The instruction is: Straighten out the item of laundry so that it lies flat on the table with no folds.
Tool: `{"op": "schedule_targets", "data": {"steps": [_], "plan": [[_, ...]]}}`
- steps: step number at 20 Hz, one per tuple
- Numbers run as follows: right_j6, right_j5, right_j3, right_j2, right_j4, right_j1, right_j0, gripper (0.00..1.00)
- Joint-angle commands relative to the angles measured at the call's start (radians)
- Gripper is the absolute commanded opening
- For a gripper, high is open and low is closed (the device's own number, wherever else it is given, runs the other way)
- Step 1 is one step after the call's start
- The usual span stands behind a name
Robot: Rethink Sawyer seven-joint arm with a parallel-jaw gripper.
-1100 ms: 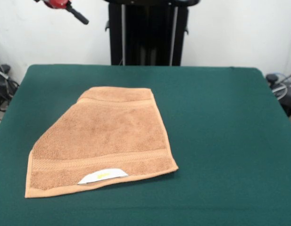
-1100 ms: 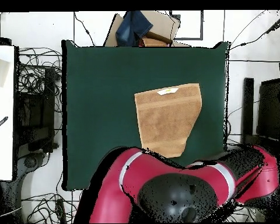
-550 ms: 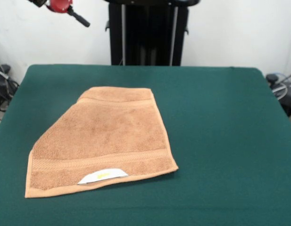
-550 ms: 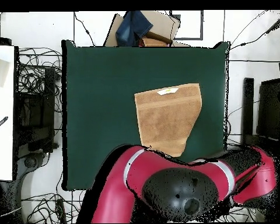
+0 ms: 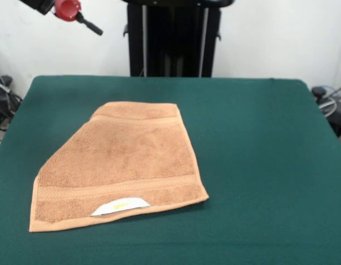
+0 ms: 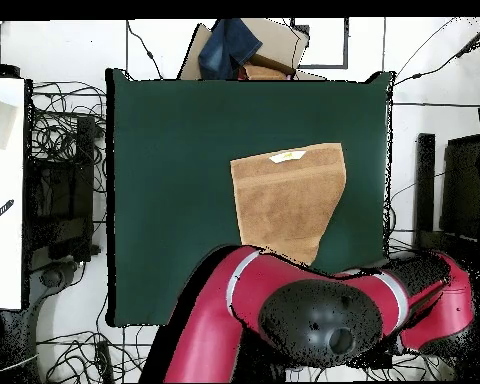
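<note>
Laundry, a light orange-tan terry towel (image 5: 117, 163), lies on the dark green table (image 5: 253, 149), well below and apart from the raised red and black arm (image 5: 62, 11) seen at the front view's upper left corner. One far corner of the towel is tucked in, leaving a slanted edge; the white label (image 5: 120, 206) with its yellow mark sits at the hem farthest from the arm. Whether the gripper is released or clenched cannot be told. From overhead, the arm's red body (image 6: 314, 315) covers the towel's narrow end.
</note>
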Motion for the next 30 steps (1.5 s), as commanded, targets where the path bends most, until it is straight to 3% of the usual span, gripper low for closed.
{"op": "schedule_targets", "data": {"steps": [1,7,16,30], "plan": [[0.209,-0.050,-0.092,0.171,-0.002,0.064,-0.003,0.00],[0.209,-0.040,-0.117,0.175,0.014,0.088,-0.004,0.00],[0.322,-0.047,-0.180,0.171,0.058,0.107,0.004,0.00],[0.345,-0.220,-0.329,-0.126,0.362,0.325,0.025,0.00]]}}
